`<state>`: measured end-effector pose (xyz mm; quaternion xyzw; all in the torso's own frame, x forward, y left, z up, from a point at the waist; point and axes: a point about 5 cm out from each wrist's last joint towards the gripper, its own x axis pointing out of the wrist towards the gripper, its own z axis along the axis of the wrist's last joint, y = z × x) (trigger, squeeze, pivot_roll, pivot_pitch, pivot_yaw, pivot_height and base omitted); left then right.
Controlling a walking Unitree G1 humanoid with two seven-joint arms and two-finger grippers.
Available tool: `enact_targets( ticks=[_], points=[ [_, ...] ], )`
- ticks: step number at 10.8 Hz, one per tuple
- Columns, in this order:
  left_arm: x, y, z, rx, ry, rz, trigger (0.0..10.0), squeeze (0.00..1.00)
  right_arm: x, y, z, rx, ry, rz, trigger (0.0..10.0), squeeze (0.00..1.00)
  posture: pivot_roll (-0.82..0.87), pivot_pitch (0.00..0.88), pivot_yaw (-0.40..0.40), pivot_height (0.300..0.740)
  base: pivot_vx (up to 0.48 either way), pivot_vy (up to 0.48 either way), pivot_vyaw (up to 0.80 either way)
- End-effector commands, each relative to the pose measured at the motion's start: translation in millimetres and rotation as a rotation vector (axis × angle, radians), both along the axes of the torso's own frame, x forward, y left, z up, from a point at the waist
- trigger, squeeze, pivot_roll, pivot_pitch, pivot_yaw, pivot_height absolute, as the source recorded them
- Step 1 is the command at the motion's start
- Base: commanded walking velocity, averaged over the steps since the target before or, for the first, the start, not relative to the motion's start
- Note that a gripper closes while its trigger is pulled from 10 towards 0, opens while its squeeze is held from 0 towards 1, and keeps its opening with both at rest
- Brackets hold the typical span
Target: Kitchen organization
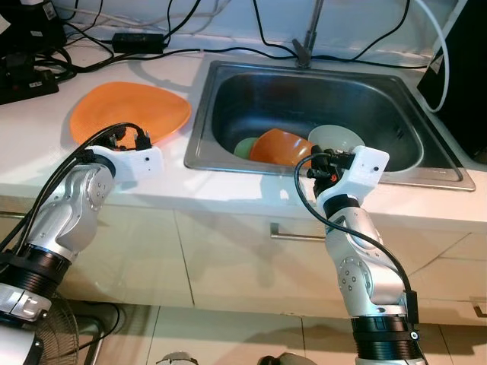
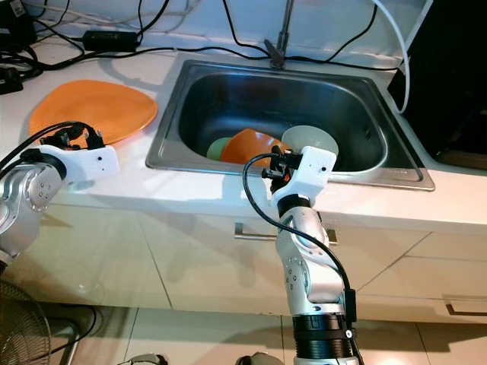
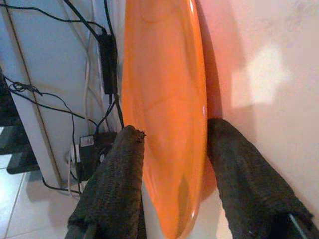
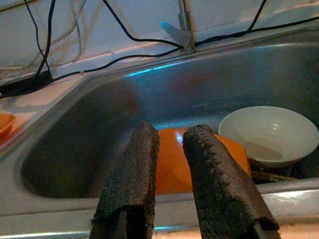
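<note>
The plate (image 1: 129,112) is lying flat on the counter (image 1: 228,186) left of the sink (image 1: 228,163); the left gripper (image 3: 169,164) is straddling its near rim, spread; the right gripper (image 4: 167,149), nearly closed and empty, is pointing into the sink.

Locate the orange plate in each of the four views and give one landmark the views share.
Left eye view: orange plate lies on the white counter, left of the sink.
Right eye view: same spot, upper left.
Left wrist view: the plate's rim runs between the left gripper fingers.
Right wrist view: an orange sliver at the left edge, probably its rim.
Shared landmark: the black power adapter behind the plate.
</note>
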<state>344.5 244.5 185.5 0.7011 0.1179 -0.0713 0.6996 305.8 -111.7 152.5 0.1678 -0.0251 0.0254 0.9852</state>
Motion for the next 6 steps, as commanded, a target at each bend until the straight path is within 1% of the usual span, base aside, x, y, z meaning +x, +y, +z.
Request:
enact_targets(
  ticks=[1,6],
  points=[
    [-6.7,6.0,-30.8,-0.001,0.127,0.033,0.0,0.0,0.8,-2.5,0.5,0.0,0.007,-0.015,10.0,0.0,0.0,0.108,-0.086,0.74,0.0,0.0,0.0],
    [-5.7,6.6,-29.9,0.003,0.113,0.015,0.0,0.0,1.8,-2.8,0.1,-0.002,0.01,-0.017,10.0,0.0,0.01,0.105,-0.086,0.74,0.0,0.0,0.0]
  ],
)
